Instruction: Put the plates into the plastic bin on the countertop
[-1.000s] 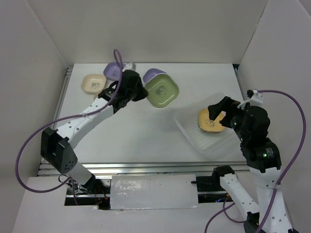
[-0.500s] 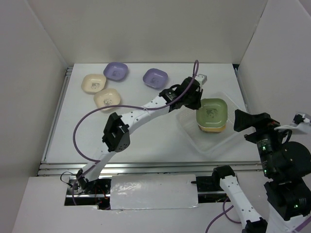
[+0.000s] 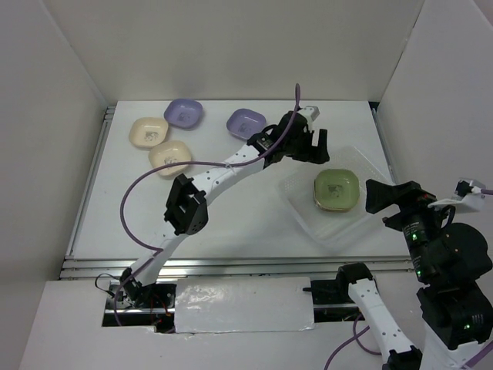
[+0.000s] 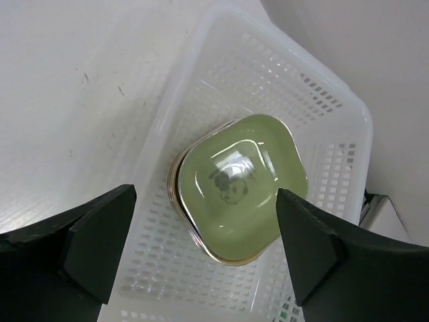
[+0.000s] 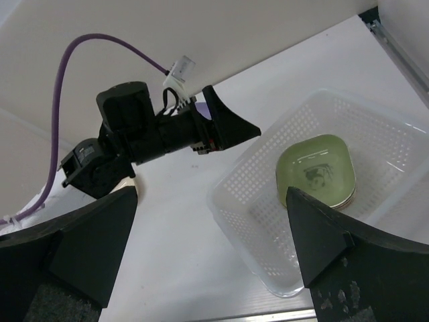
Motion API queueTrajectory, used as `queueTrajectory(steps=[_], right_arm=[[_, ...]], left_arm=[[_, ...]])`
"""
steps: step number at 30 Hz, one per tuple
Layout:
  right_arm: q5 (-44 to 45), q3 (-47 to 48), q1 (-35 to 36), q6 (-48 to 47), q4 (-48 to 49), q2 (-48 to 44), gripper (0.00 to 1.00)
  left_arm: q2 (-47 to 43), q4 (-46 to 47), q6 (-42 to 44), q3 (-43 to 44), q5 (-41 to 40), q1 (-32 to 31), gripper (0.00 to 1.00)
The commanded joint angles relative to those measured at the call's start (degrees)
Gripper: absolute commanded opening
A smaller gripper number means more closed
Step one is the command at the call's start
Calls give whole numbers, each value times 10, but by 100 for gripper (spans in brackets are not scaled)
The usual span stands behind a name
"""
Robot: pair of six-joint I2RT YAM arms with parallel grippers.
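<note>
In the plastic bin (image 3: 296, 208) a green plate (image 3: 337, 189) lies on top of a short stack of plates. My left gripper (image 3: 310, 143) hovers open just above and behind the stack, holding nothing. Its wrist view looks straight down on the green plate (image 4: 240, 186) between the spread fingers of the left gripper (image 4: 204, 225). My right gripper (image 3: 381, 196) is raised to the right of the bin, open and empty. Two purple plates (image 3: 183, 113) (image 3: 246, 123) and two cream plates (image 3: 149, 132) (image 3: 170, 158) rest on the countertop (image 3: 231, 208) at the back left.
White walls enclose the countertop on three sides. Metal rails (image 3: 92, 177) run along its left and near edges. The left arm (image 3: 223, 166) stretches diagonally across the middle. In the right wrist view the bin (image 5: 231, 201) sits below the left gripper (image 5: 224, 127).
The left gripper carried the green plate from the back of the countertop onto the stack in the bin and opened. The right arm pulled back from above the bin to the right.
</note>
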Motion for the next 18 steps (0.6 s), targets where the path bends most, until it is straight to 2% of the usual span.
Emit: queueTrajectory(steps=[1, 3, 5, 6, 7, 9, 10, 11, 12, 13, 14, 15, 17, 18], right_arm=[[-20, -5, -6, -5, 2, -7, 100], [-29, -5, -8, -5, 8, -6, 100], [-37, -10, -12, -5, 19, -4, 100], [-53, -19, -14, -7, 26, -4, 100], [-64, -26, -15, -7, 38, -1, 100], [-97, -41, -19, -11, 52, 0, 100], [-107, -62, -21, -13, 59, 1, 100], [-108, -73, -22, -13, 75, 2, 100], [-134, -97, -22, -13, 82, 8, 100], [-140, -107, -23, -12, 89, 10, 100], [-145, -119, -24, -12, 103, 14, 100], [-155, -141, -24, -6, 111, 18, 100], [-173, -167, -22, -1, 136, 24, 100], [-189, -172, -22, 2, 141, 27, 100]], left_arm=[[-14, 43, -4, 8, 22, -16, 99], [-62, 36, 2, -4, 8, -21, 99], [-158, 41, 15, -68, -27, -29, 99], [-239, 39, 2, -137, -100, -28, 99], [-280, 25, -17, -171, -179, -20, 99], [-347, -26, -108, -254, -228, 18, 99], [-404, -56, -140, -282, -248, 69, 99], [-429, -118, -198, -308, -301, 97, 99], [-476, -146, -224, -364, -317, 161, 99], [-498, -164, -241, -400, -318, 200, 99], [-519, -170, -260, -432, -309, 243, 99], [-556, -156, -260, -504, -277, 326, 99], [-581, -94, -244, -600, -217, 411, 99], [-581, -76, -235, -615, -168, 478, 99]])
